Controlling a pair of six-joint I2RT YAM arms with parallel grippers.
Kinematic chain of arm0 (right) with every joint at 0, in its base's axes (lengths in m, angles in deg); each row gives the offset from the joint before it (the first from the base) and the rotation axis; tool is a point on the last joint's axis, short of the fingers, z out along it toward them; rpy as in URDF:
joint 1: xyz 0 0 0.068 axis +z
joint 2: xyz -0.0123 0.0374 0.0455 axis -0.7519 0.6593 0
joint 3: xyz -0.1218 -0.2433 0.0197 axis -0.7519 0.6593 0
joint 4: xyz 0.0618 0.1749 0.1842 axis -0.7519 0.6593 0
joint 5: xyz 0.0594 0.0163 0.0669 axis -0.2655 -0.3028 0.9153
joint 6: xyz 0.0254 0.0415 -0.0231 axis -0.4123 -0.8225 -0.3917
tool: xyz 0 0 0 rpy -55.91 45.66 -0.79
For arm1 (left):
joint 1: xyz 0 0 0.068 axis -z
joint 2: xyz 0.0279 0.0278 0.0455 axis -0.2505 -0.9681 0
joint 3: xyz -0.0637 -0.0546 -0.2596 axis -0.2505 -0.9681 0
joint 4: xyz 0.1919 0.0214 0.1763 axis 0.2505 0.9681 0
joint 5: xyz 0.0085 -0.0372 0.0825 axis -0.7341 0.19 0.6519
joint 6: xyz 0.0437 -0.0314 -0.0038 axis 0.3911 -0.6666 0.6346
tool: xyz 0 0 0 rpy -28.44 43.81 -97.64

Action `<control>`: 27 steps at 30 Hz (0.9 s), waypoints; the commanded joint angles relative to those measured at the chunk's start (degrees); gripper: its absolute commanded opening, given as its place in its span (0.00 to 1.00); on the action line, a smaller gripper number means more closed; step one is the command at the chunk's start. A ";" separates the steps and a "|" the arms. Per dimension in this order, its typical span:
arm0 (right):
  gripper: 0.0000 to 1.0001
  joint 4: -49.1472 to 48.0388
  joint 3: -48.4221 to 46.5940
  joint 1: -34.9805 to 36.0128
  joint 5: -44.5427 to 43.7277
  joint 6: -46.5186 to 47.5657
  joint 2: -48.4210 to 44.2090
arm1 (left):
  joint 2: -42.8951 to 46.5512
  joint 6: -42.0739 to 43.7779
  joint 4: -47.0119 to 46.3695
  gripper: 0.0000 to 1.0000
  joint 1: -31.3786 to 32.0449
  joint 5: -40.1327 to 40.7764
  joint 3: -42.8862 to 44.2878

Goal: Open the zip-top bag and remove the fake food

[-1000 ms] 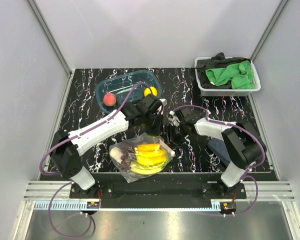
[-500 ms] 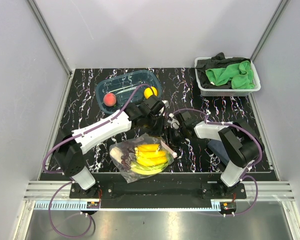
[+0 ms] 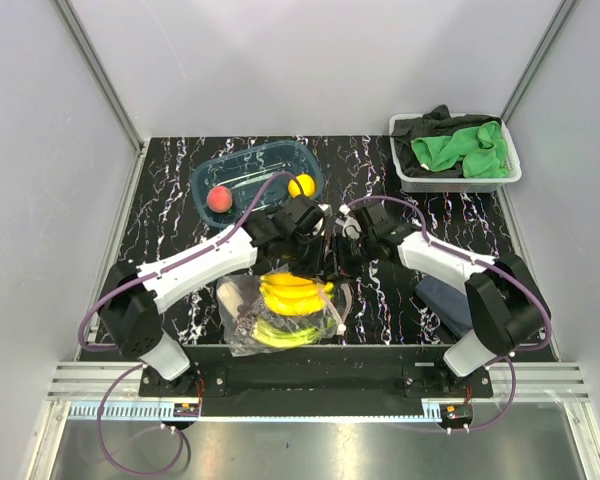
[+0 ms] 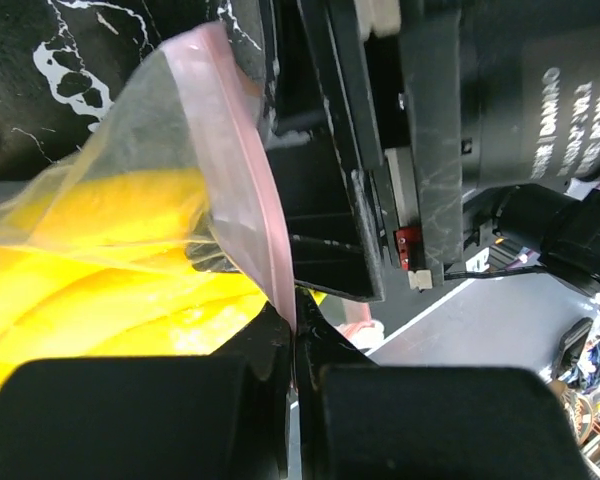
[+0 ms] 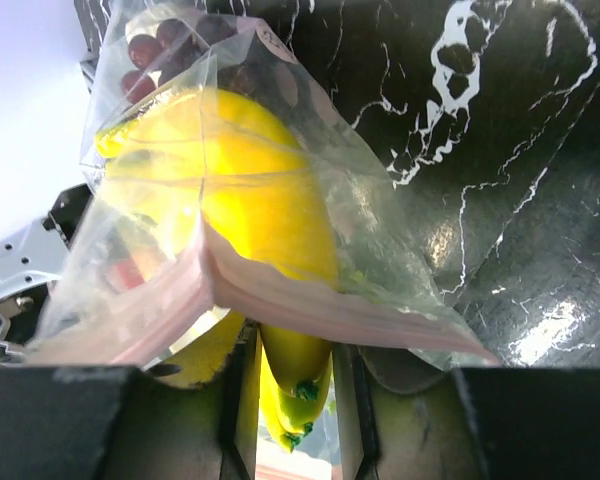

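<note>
Taking out the bananas is the step in hand: the zip-top bag (image 3: 280, 312) lies at the near middle of the bench (image 3: 380, 160), its mouth end raised toward the two arms that meet just above it. A yellow banana bunch (image 3: 292, 296) and dark grapes (image 5: 145, 50) are inside. The pink zip strip (image 4: 242, 170) runs down into the left claw (image 4: 295, 335), which is pinched tight on one stretch of it. The right claw (image 5: 295, 345) stands narrow, with the strip lying across its tips and a banana end showing in the gap. Whether it has bitten on plastic I cannot tell. Beyond the bag, a peach (image 3: 218, 198) and a lemon (image 3: 300, 184) lie in the blue-tinted tray (image 3: 255, 156). Next, I judge, the right claw must draw the bananas out of the bag. Meanwhile the left should hold the strip, so the bunch comes out without the thin film slipping free.
</note>
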 commanded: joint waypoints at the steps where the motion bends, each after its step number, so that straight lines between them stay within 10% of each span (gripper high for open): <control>1: 0.00 4.44 -8.73 0.88 -0.50 1.04 -1.08 | 2.65 -1.01 -2.79 0.00 0.78 0.03 -0.94; 27: 0.00 37.76 -22.54 5.72 -33.37 13.17 -6.70 | 11.26 0.22 -2.88 0.00 -3.70 4.51 -4.63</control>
